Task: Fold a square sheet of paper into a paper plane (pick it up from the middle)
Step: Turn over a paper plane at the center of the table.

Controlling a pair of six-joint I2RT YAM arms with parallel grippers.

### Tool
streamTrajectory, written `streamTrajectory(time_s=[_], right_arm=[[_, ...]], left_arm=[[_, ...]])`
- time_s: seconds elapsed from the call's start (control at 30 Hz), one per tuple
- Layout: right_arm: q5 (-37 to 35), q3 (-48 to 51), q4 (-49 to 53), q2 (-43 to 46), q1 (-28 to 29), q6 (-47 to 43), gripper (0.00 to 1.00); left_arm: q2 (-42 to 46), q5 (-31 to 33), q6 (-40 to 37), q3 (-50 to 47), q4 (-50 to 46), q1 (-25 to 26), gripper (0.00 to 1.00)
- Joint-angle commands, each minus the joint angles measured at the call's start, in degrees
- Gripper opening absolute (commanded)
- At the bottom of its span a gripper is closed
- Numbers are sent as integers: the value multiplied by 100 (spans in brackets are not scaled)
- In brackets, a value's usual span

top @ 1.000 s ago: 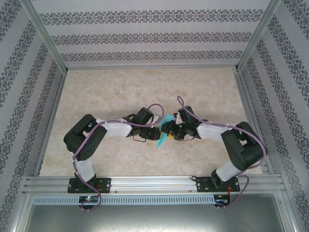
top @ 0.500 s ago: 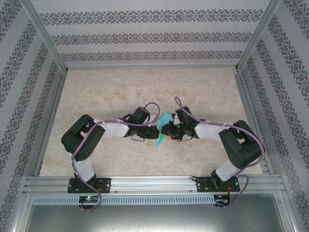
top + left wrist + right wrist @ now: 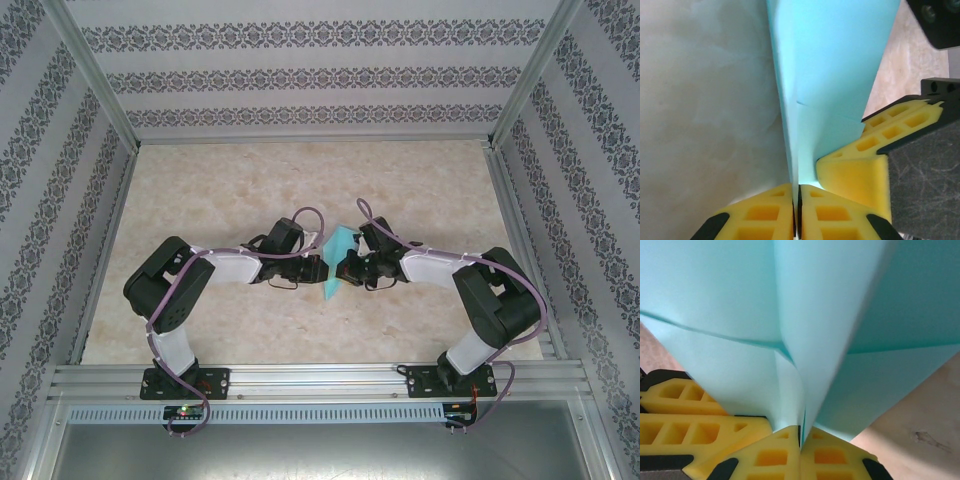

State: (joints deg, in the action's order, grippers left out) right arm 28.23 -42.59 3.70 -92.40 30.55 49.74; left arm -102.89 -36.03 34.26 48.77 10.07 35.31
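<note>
Beige surface: the marbled cream-and-beige tabletop (image 3: 250, 180) fills the floor of the cell. It looks pale and mottled beside the paper in the left wrist view and pinkish-beige at the lower right of the right wrist view.
Walls: white wallpaper with bands of dark grey floral ornament (image 3: 300, 75) closes in the back and both sides.
Frame: silver aluminium posts (image 3: 95, 80) slant up at the corners. A silver aluminium rail (image 3: 320, 378) runs along the near edge and carries both arm bases.
Paper plane: the folded light turquoise paper plane (image 3: 332, 282), a narrow dart shape, is held between the two wrists near the middle of the table. It is broader at its far end and pointed toward the rail. Whether its tip touches the tabletop cannot be told.
Left gripper: the black left gripper with yellow ribbed fingers (image 3: 796, 192) has its jaws slightly open around a thin edge of the paper plane, whose layers rise straight up from between the jaws.
Right gripper: the black right gripper with matching yellow fingers (image 3: 801, 435) is clamped tight on the creased layers, which fan out above it.
Spacing: the two sets of fingers sit just beside each other, on opposite sides of the paper.
</note>
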Motion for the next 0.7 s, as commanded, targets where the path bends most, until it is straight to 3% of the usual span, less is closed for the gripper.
streamTrajectory(time_s=[0.0,0.27,0.33,0.67], right_arm=[[-360,-239,556,128,57,-339,0],[-1190,-1299,2635,124,157,-1501,0],[-1323,-1709,3204,-74,218,-1785,0],[-1623,-2812,4141,-1101,577,-2294,1]], left_arm=[[182,-159,116,-111,322,-120,16],[264,-136,-7,-170,171,-224,28],[375,-149,-16,-204,137,-247,36],[1250,71,-335,-558,-756,-427,50]])
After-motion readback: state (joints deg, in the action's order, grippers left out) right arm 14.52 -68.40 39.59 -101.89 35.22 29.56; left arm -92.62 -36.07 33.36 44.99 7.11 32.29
